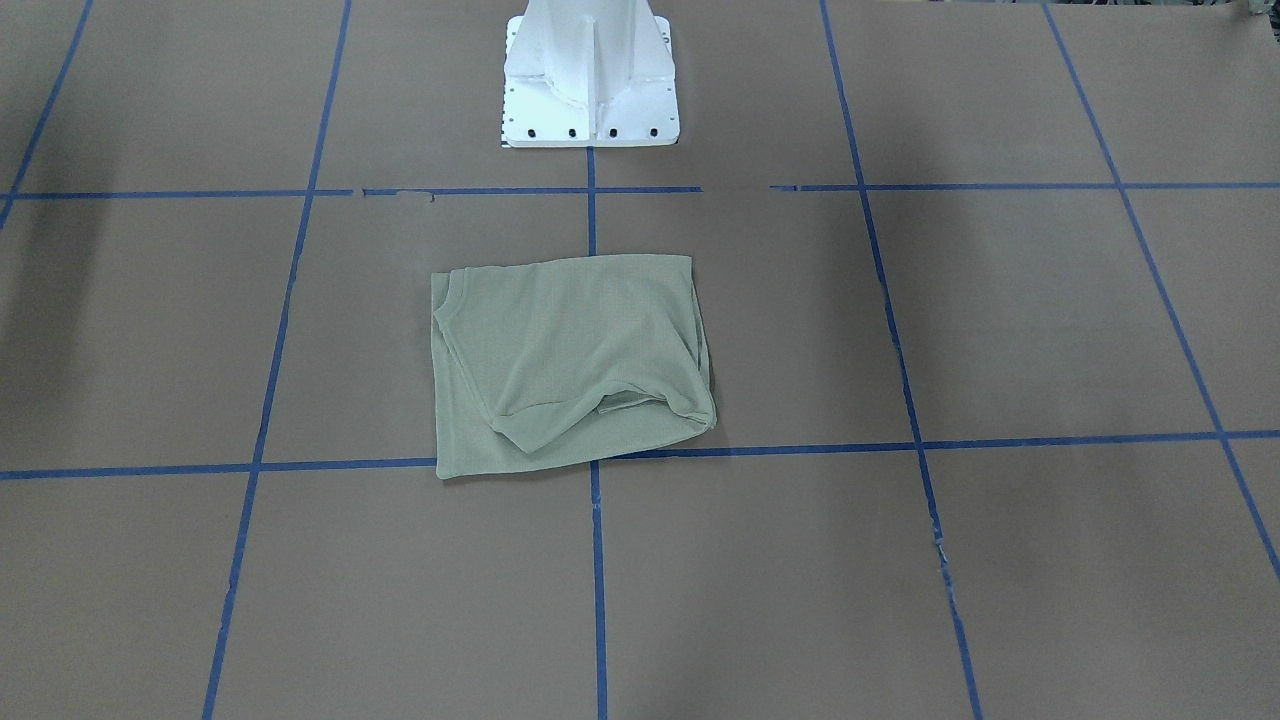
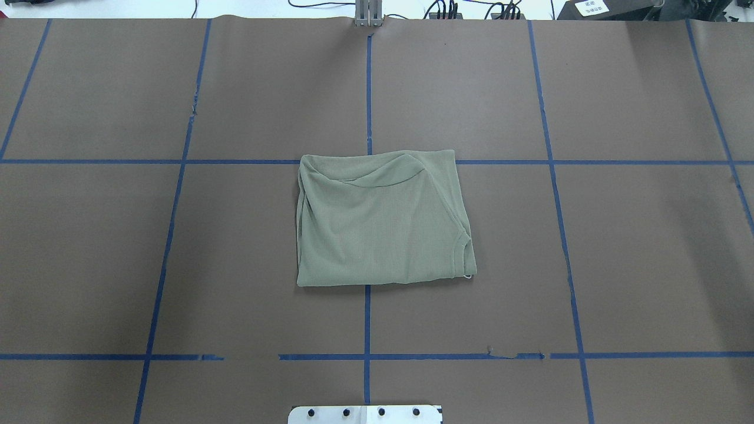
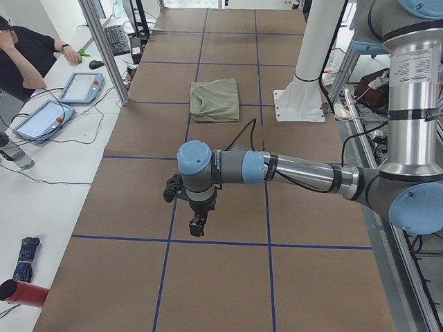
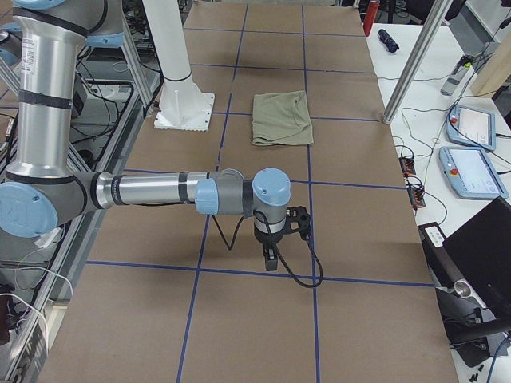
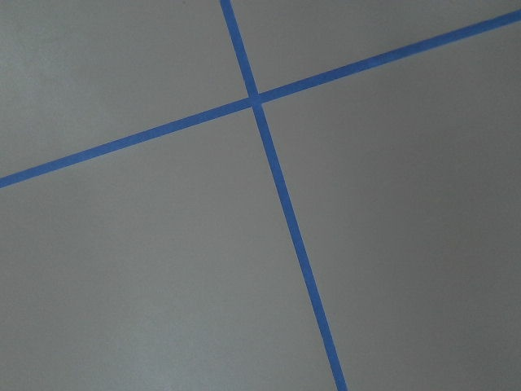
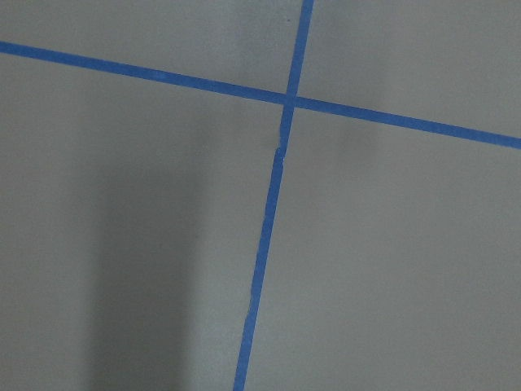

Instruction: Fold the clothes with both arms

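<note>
Sage-green knit shirt (image 2: 380,221), folded rumpled rectangle, left end effector (image 3: 196,227) and right end effector (image 4: 272,261), grip state unclear

Shirt (image 2: 380,224) on table (image 2: 618,265), before pedestal (image 2: 365,414)

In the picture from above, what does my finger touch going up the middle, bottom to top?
White base plate → blue tape crossing → folded green shirt → grey metal post at the far edge.

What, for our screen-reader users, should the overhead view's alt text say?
A sage-green shirt lies folded into a rough rectangle at the middle of a brown table gridded with blue tape. A white base plate peeks in at the bottom edge.
</note>
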You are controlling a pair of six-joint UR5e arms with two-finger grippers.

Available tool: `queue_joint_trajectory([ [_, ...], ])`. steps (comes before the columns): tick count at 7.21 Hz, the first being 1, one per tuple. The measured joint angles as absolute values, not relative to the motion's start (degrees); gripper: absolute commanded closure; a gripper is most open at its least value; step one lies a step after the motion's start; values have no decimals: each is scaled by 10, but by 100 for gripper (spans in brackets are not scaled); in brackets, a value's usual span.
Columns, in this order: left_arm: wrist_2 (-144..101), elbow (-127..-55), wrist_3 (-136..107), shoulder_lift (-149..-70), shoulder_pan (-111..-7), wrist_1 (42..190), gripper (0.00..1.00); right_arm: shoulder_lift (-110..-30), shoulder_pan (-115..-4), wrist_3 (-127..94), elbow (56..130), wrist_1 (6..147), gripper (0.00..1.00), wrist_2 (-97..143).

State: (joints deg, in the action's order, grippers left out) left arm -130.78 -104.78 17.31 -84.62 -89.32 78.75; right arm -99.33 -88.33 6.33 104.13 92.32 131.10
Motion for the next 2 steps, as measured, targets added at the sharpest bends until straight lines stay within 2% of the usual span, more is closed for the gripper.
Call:
queue_joint_trajectory([
  [2, -1308, -1047, 173, -842, -893, 787, 0, -995, -883, 64, 1042, 922, 0, 1311],
])
